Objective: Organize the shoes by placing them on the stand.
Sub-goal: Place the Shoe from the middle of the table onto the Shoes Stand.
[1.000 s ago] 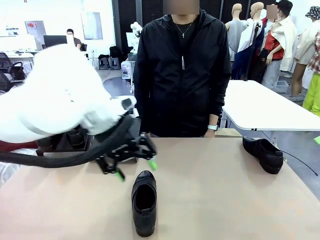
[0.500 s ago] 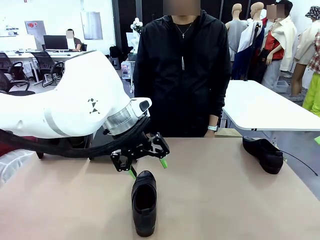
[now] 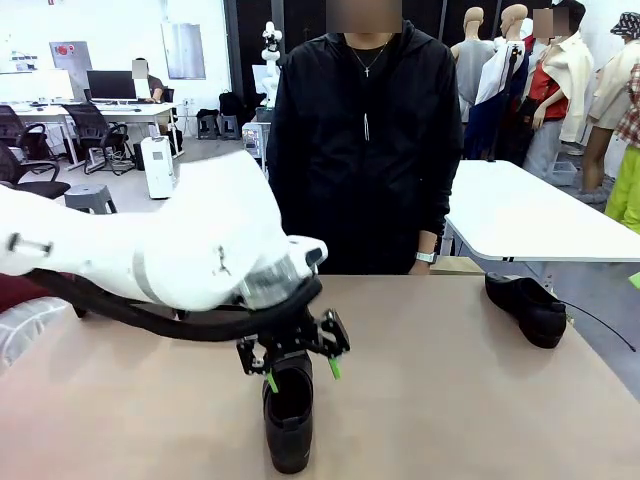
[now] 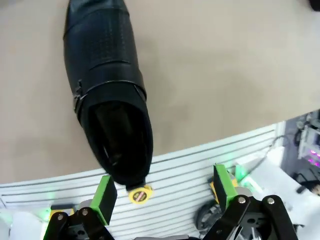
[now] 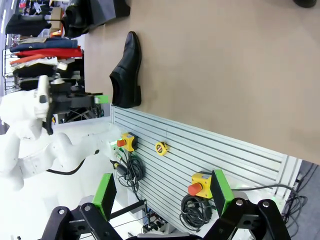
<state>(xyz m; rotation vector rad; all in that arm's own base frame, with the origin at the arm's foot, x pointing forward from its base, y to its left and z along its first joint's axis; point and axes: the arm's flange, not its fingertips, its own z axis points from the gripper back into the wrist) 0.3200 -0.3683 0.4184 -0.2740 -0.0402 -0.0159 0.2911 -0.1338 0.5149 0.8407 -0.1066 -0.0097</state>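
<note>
The near shoe (image 3: pixel 288 425) lay low in the middle of the front view, lengthwise on the tan worktop (image 3: pixel 450 400), its opening facing up. The second shoe (image 3: pixel 527 308) sat well apart from it at the right edge of the frame, near the worktop's far corner.

The left claw (image 3: pixel 302 374) hung right over the upper end of the near shoe, its green fingers spread wide with nothing between them. One pad stood at the shoe's left flank and the other just clear of its right. I could not tell whether either touched the leather. In the left wrist view the same shoe (image 4: pixel 107 95) filled the upper left, strap across its top and perforated toe uppermost. Its heel came down just above the left pad of the claw (image 4: pixel 165 187). Below the worktop's edge ran a pale slatted panel (image 4: pixel 200 160) with a small yellow disc (image 4: pixel 140 194) on it, its marking too small to read.

The right claw (image 5: pixel 162 190) was also spread apart and empty, well away from the shoe (image 5: pixel 127 75), which showed upper left in its view.

A person in a black jacket (image 3: pixel 365 140) stood at the far side.

Half a second before, the left claw had been higher and beyond the shoe. Both shoes had kept their places.
</note>
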